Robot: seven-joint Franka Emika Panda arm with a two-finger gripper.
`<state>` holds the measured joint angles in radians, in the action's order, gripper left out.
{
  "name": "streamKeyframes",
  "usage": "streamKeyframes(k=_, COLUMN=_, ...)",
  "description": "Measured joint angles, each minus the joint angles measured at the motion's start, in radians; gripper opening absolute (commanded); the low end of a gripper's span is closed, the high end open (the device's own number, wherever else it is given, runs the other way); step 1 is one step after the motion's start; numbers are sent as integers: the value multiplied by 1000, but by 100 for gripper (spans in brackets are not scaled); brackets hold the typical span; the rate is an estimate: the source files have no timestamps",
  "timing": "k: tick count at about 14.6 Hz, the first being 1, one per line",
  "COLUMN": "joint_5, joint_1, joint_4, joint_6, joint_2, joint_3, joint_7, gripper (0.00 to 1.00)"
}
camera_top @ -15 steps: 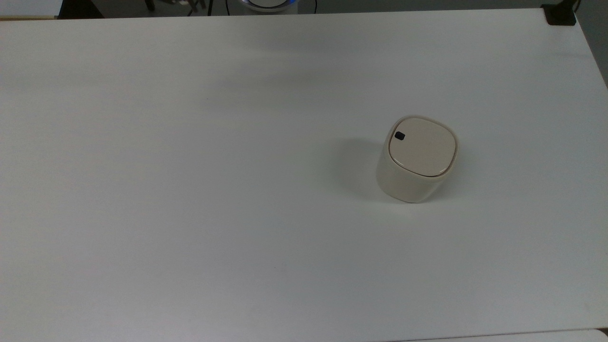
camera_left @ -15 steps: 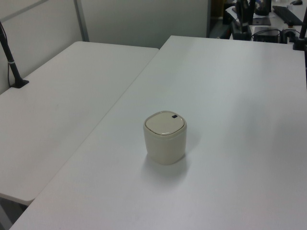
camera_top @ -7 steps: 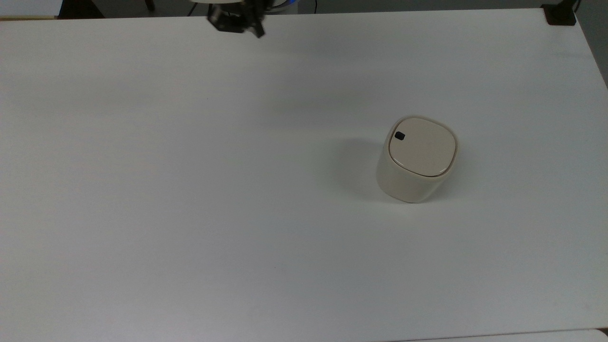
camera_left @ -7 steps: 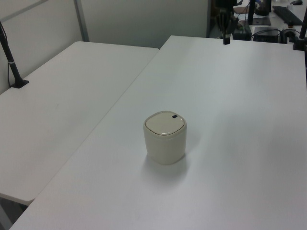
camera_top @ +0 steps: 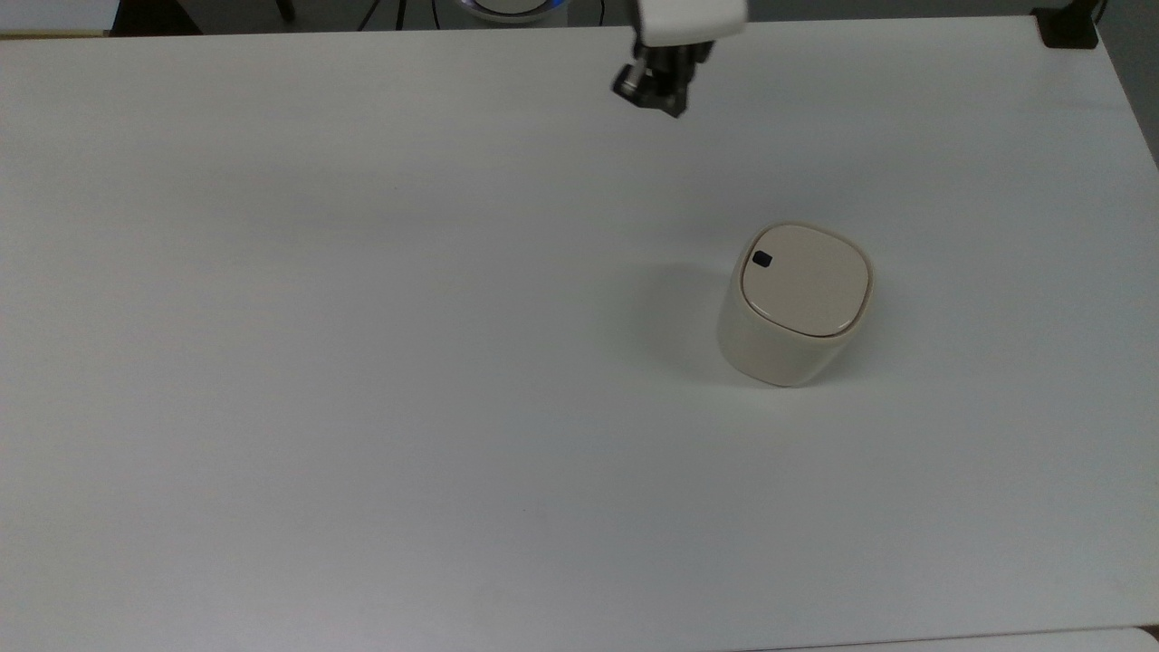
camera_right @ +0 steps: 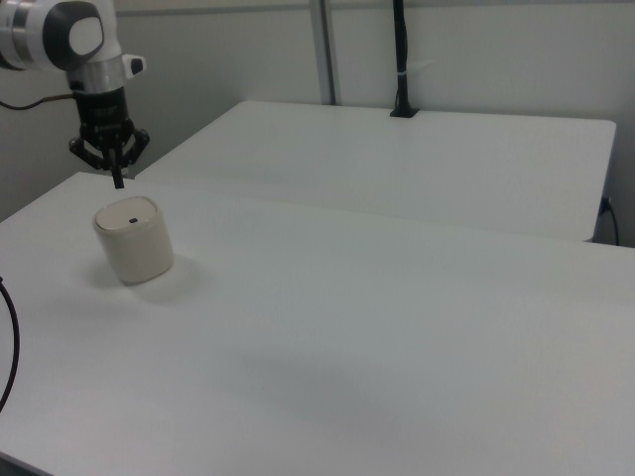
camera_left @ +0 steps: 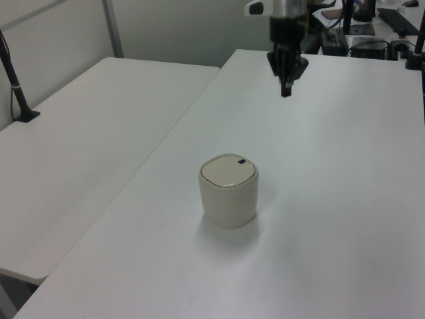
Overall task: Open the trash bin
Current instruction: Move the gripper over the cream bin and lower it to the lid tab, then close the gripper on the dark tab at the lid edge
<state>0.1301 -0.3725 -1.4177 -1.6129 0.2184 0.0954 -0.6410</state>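
A broad white counter [camera_top: 362, 362] with a smooth matte top is seen, most of its surface lying bare around the bin [camera_top: 795, 308]. In the left view a second white counter [camera_left: 80, 146] is set against its left edge, a thin seam running between them. The bin is placed right of centre in the top view, well apart from every edge, with open room on all sides. It is a cream plastic tub of rounded-square shape, upright, its flat lid [camera_top: 804, 279] closed. The claw [camera_top: 654, 93] is held above the counter near the far edge in the top view, well apart from the bin; its dark fingers are pointed downward, drawn narrow together with nothing between them. A small black button [camera_top: 762, 259] is set in the lid's corner nearest the claw.
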Motion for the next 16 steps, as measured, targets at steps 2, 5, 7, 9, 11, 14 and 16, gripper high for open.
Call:
streamKeyframes(k=2, joint_5=0, joint_1=-38, joint_4=2, joint_6=-62, joint_2=26, joint_3=0, joint_7=3, gripper=0)
streamKeyframes(k=5, joint_5=-23, joint_1=-82, joint_4=4, joint_6=-127, joint_2=59, joint_3=0, joint_7=30, gripper=0)
streamKeyframes(k=7, joint_5=-32, joint_1=-101, joint_4=5, joint_6=-166, joint_2=77, joint_3=0, joint_7=48, gripper=0)
streamKeyframes(k=9, joint_5=-38, joint_1=-107, joint_4=5, joint_6=-194, joint_2=97, joint_3=0, joint_7=55, gripper=0)
streamKeyframes(k=11, joint_5=-53, joint_1=-110, joint_4=6, joint_6=-235, joint_2=123, joint_3=0, joint_7=63, gripper=0)
streamKeyframes(k=14, joint_5=-77, joint_1=-120, joint_4=6, joint_6=-295, joint_2=161, joint_3=0, joint_7=82, gripper=0)
streamKeyframes(k=16, joint_5=-78, joint_1=-124, joint_4=7, joint_6=-328, joint_2=177, joint_3=0, joint_7=96, gripper=0)
